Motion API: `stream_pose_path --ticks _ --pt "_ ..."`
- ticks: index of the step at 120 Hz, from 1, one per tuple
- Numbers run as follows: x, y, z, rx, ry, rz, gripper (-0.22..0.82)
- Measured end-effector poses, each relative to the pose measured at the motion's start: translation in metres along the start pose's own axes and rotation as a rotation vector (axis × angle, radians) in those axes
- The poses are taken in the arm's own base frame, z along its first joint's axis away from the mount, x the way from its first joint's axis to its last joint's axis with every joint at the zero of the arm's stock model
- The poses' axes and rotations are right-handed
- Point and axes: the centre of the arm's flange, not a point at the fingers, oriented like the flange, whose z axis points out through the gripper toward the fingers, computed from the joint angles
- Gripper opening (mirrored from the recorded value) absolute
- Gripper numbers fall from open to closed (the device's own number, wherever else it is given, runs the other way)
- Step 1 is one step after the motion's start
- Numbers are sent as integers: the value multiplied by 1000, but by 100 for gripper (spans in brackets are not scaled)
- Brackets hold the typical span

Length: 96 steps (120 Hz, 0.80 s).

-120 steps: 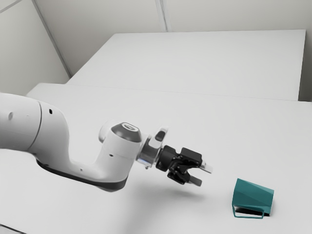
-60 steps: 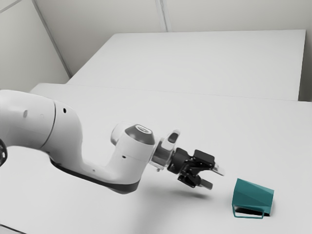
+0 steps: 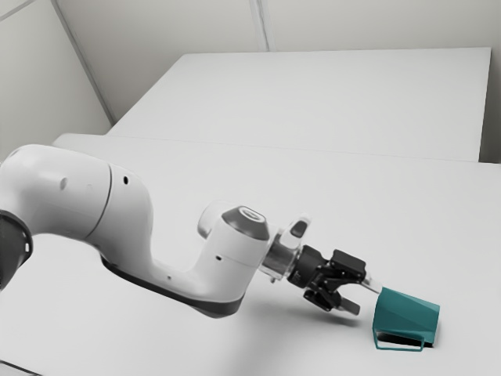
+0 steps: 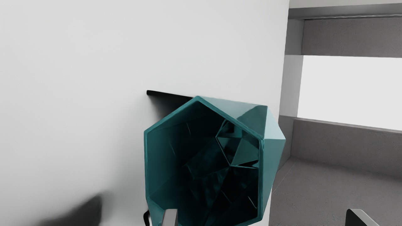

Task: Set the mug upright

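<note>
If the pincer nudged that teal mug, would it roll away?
Probably not far: the mug lies on its side, and its flat facets should resist rolling. Thin walls around its wide mouth suggest it is light, so it may slide.

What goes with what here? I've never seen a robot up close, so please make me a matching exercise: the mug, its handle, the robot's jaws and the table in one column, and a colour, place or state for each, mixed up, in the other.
Column one
1. Mug
2. Handle
3. Jaws
4. Table

Column two
A. Standing open, near the mug's mouth
B. White, underneath everything else listed
C. Lying on its side
D. A thin teal loop

Right pairs: 1-C, 2-D, 3-A, 4-B
</note>
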Motion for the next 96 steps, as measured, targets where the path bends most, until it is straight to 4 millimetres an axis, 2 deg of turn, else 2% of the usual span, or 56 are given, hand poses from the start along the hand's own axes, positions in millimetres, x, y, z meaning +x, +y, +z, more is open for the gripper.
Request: stream_pose_path --ticks 81,96 --pt "5 19 42 -5 -26 27 58" --pt "4 20 46 -2 -27 30 51"
